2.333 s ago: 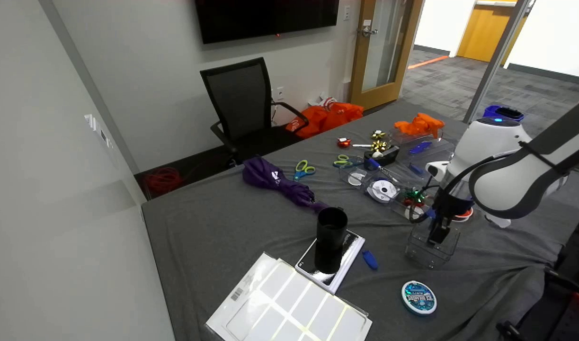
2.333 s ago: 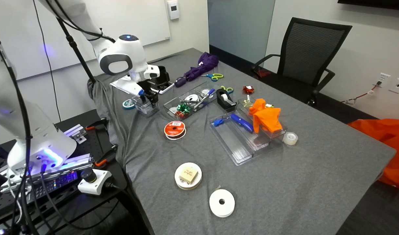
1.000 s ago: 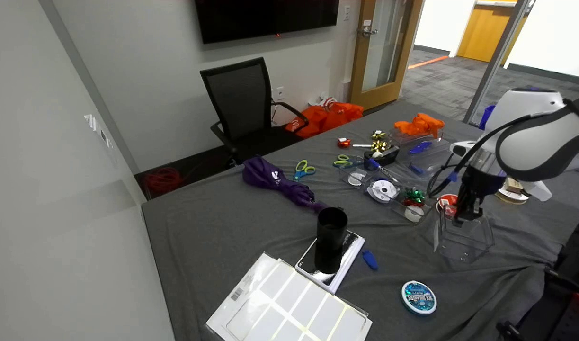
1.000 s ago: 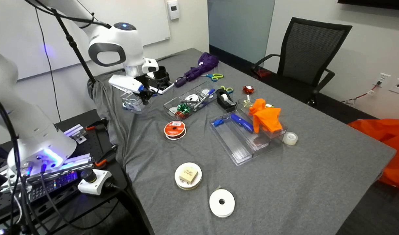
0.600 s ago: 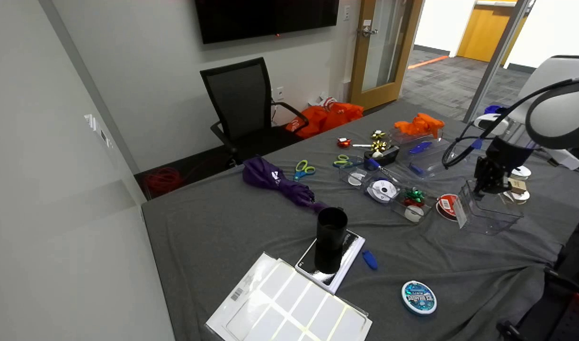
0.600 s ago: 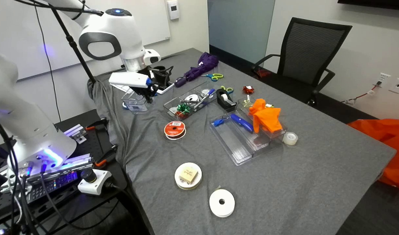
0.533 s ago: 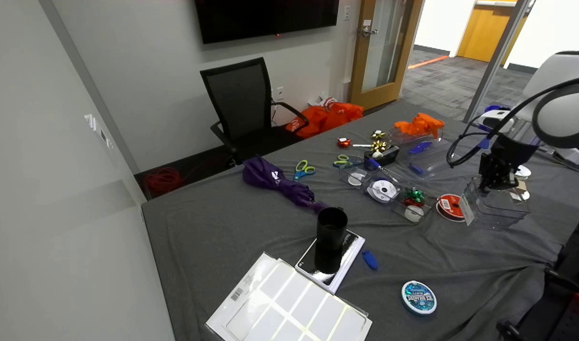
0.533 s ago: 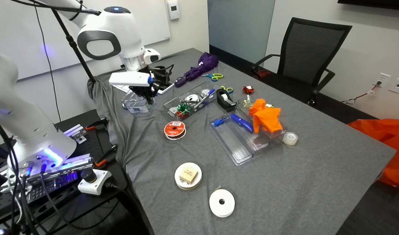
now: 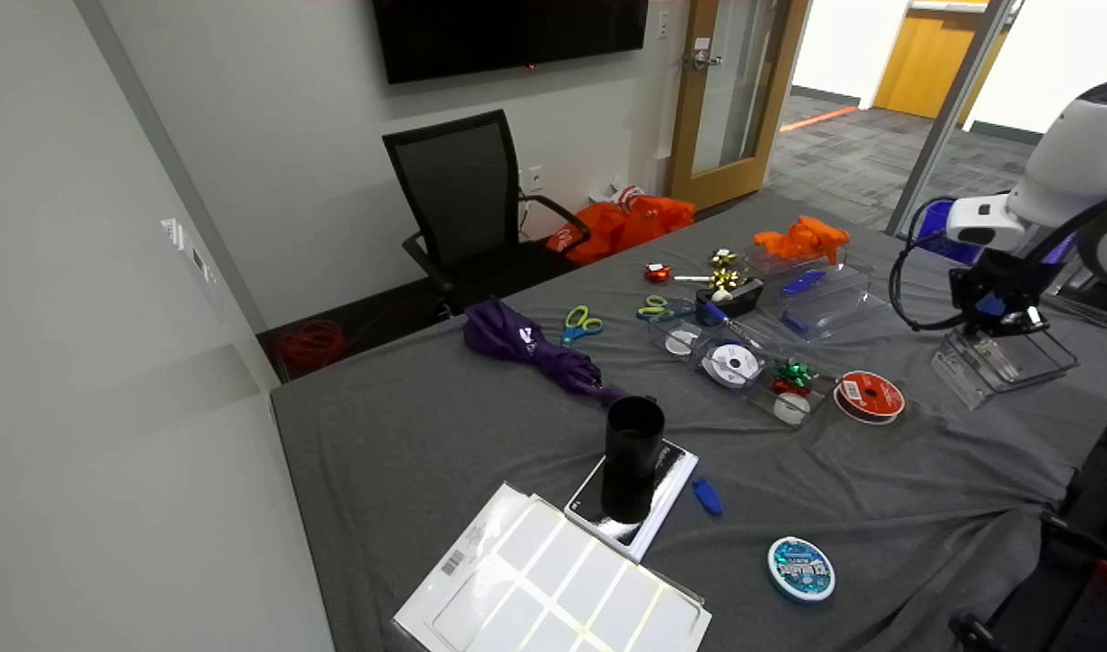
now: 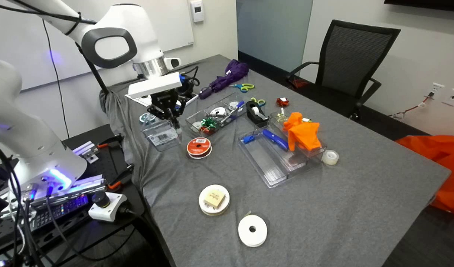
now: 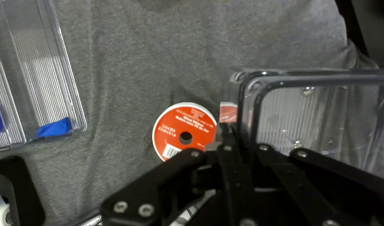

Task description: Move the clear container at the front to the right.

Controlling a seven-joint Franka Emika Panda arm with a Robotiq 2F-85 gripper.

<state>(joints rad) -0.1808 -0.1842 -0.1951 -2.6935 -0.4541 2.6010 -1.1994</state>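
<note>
The clear container (image 9: 969,376) hangs tilted, apparently above the grey cloth, near the table's right-hand side in an exterior view. Its low wall with a printed label faces the camera in an exterior view, where the clear container (image 10: 163,138) sits just left of the red ribbon spool. My gripper (image 11: 239,138) is shut on one wall of it, and the dark-looking rim runs up between the fingers in the wrist view. Most of the box extends to the right of the jaws there. The fingertips are partly hidden behind the plastic and the linkages.
The red ribbon spool (image 10: 199,147) lies close beside the container. A clear divided tray (image 10: 212,116) holds spools and a green bow. A larger clear tray (image 10: 254,163) stands farther over. White spools (image 10: 241,235) lie nearer the camera. A black cylinder (image 9: 633,462) stands on a box.
The container has travelled with the gripper from beside the teal tin, rightward past the red spool in an exterior view. Its tilt has increased in the last half second. Other objects have stayed put.
</note>
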